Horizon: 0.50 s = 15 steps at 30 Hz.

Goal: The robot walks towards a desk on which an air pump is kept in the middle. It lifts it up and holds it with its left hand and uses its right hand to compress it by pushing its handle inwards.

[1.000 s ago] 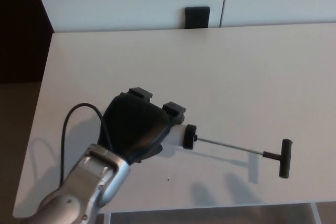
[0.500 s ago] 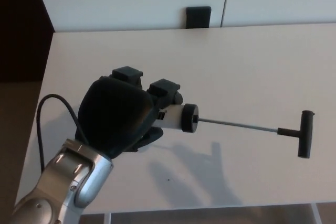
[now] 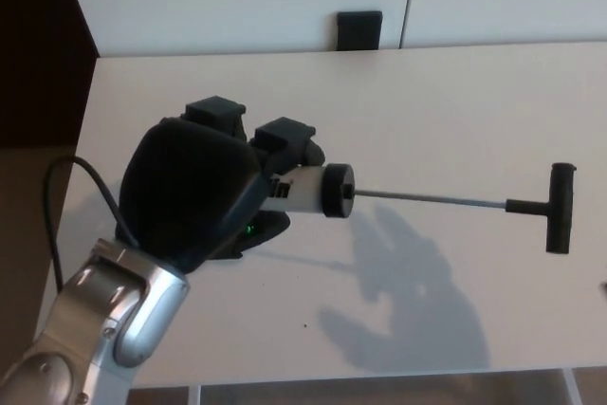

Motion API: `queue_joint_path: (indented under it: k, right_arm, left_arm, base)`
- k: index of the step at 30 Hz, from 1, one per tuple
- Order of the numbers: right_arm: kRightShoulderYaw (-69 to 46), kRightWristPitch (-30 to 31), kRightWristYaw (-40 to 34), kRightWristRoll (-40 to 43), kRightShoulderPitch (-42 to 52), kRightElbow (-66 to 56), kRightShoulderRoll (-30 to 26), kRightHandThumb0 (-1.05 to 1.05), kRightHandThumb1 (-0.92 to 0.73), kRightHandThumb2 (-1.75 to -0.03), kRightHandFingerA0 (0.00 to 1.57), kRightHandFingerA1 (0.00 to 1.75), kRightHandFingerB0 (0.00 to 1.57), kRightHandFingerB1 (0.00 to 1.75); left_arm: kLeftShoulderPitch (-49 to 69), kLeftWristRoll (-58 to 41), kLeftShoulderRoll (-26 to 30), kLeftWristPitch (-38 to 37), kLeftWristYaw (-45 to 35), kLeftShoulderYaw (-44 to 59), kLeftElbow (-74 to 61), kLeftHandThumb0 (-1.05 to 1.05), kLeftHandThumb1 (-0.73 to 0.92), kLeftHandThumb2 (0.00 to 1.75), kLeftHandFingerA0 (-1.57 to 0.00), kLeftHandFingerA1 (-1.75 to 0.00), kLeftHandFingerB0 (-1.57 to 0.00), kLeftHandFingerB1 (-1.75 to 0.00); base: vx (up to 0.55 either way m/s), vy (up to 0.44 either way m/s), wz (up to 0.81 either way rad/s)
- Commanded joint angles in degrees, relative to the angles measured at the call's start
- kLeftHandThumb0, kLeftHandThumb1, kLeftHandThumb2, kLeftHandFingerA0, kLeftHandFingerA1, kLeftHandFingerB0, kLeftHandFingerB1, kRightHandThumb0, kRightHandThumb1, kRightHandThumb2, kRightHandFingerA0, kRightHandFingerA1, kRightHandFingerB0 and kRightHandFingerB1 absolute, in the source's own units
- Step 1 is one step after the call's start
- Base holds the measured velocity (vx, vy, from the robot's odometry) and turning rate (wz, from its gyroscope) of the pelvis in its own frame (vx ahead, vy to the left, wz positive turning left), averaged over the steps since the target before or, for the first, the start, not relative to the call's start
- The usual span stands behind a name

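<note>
Gripping the white barrel of the air pump (image 3: pixel 308 189), the robot's left hand (image 3: pixel 204 192) holds it off the white desk (image 3: pixel 455 101) over the left half, fingers (image 3: pixel 285 138) wrapped over the top. A thin metal rod (image 3: pixel 427 198) sticks out to the right from the pump's black end cap, fully extended, ending in a black T-shaped handle (image 3: pixel 560 208). Shadows of the hand and pump fall on the desk near its front edge, and a small black object (image 3: pixel 359 29) sits against the wall behind the desk.
</note>
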Motion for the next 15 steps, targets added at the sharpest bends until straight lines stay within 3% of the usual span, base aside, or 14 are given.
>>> queue_joint_path:
  k: [1, 2, 3, 5, 6, 12, 13, 15]
  right_arm:
    - [5.2, 9.3, -0.2, -1.6, 1.2, 8.3, -0.7, -0.94, -0.74, -0.95, 0.07, 0.35, 0.09, 0.21]
    - [5.5, 9.4, -0.2, -1.5, 1.4, 8.5, -0.8, -0.94, -0.74, -0.95, 0.07, 0.35, 0.09, 0.21]
    - [6.0, 9.5, -0.2, -1.4, 1.9, 8.8, -1.0, -0.9, -0.92, -0.7, 0.09, 0.35, 0.06, 0.26]
    - [6.1, 9.5, -0.2, -1.4, 2.1, 8.9, -1.2, -0.9, -0.92, -0.7, 0.09, 0.35, 0.06, 0.26]
    - [6.5, 10.0, -0.3, -1.2, 2.5, 8.9, -1.1, -0.87, -0.71, -1.14, 0.06, 0.42, 0.09, 0.25]
    - [7.5, 11.4, -0.5, -0.6, 2.2, 9.2, -1.1, -0.86, -0.7, -1.13, 0.06, 0.41, 0.06, 0.24]
    - [7.7, 11.5, -0.5, -0.5, 1.9, 9.3, -1.1, -0.91, -0.74, -1.16, 0.06, 0.38, 0.07, 0.21]
    - [7.8, 11.5, -0.3, -0.4, 1.7, 9.4, -1.1, -0.91, -0.74, -1.16, 0.06, 0.37, 0.07, 0.2]
  left_arm:
    - [3.6, -2.4, 1.4, -3.2, -2.2, 2.2, -1.7, -0.04, 0.7, 0.58, -0.81, -1.57, -0.84, -0.78]
    - [3.9, -2.6, 1.4, -3.3, -2.4, 2.5, -1.7, -0.04, 0.7, 0.58, -0.81, -1.57, -0.84, -0.78]
    - [4.3, -3.0, 1.3, -3.5, -2.7, 2.8, -1.7, -0.04, 0.71, 0.56, -0.8, -1.58, -0.86, -0.7]
    - [4.4, -2.9, 1.2, -3.5, -2.7, 2.9, -1.7, -0.04, 0.71, 0.56, -0.8, -1.58, -0.86, -0.7]
    - [4.3, -3.2, 1.4, -4.0, -2.6, 3.5, -1.2, 0.0, 0.74, 0.58, -0.83, -1.56, -0.81, -0.92]
    - [2.5, -3.6, 1.2, -3.9, -2.8, 6.1, 1.3, -0.03, 0.76, 0.56, -0.81, -1.63, -0.78, -1.05]
    - [2.1, -3.6, 1.2, -3.7, -2.9, 6.5, 1.9, -0.03, 0.76, 0.59, -0.78, -1.62, -0.68, -1.19]
    - [1.7, -3.4, 1.1, -3.7, -3.2, 7.0, 2.5, -0.03, 0.76, 0.59, -0.76, -1.63, -0.66, -1.17]
  base:
    - [0.0, 0.0, 0.0]
    - [0.0, 0.0, 0.0]
    - [0.0, 0.0, 0.0]
    - [0.0, 0.0, 0.0]
    - [0.0, 0.0, 0.0]
    - [0.0, 0.0, 0.0]
    - [0.0, 0.0, 0.0]
    - [0.0, 0.0, 0.0]
